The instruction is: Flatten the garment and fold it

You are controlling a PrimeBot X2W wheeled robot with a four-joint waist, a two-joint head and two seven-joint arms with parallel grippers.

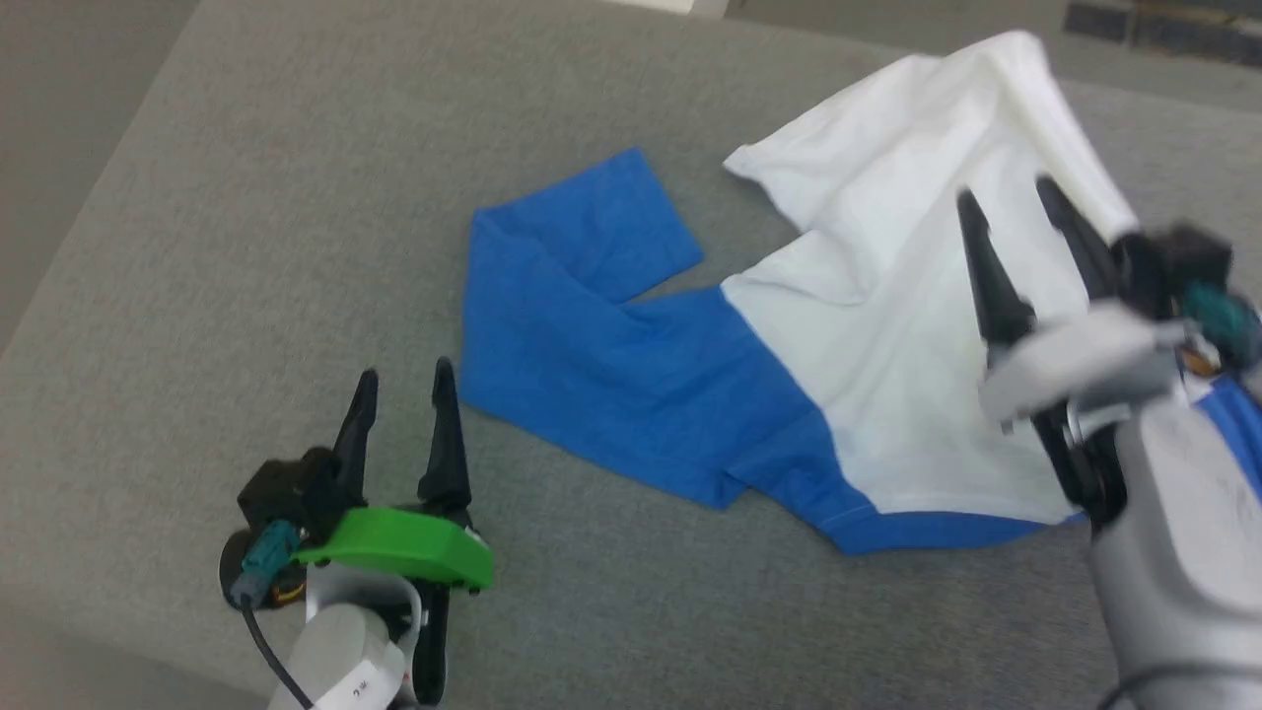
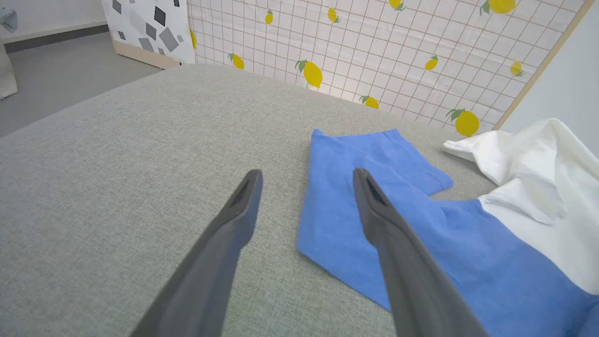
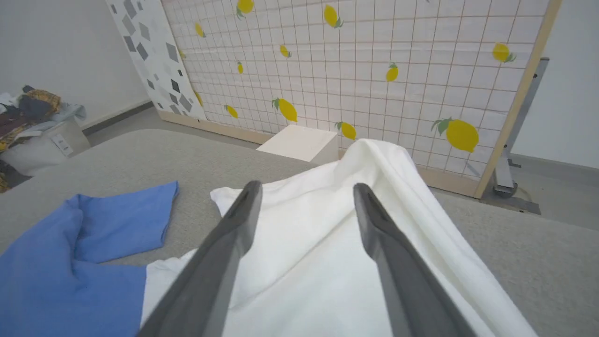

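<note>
You have both grippers spread wide, holding nothing, at the rumpled shirt.

Your soft cotton garment (image 1: 887, 375), white in the body with royal-blue sleeves, lies on the grey woven-fabric surface (image 1: 246, 247). One blue sleeve is bent back on itself toward your left, and the white body is bunched into a ridge at the far right. Your right gripper (image 1: 1007, 189), long dark fingers well apart, is over the white cloth. Your left gripper (image 1: 405, 370), equally wide, is just beside the blue sleeve.

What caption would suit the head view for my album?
Open right gripper above the rumpled white-and-blue garment; open left gripper off to its side.
</note>
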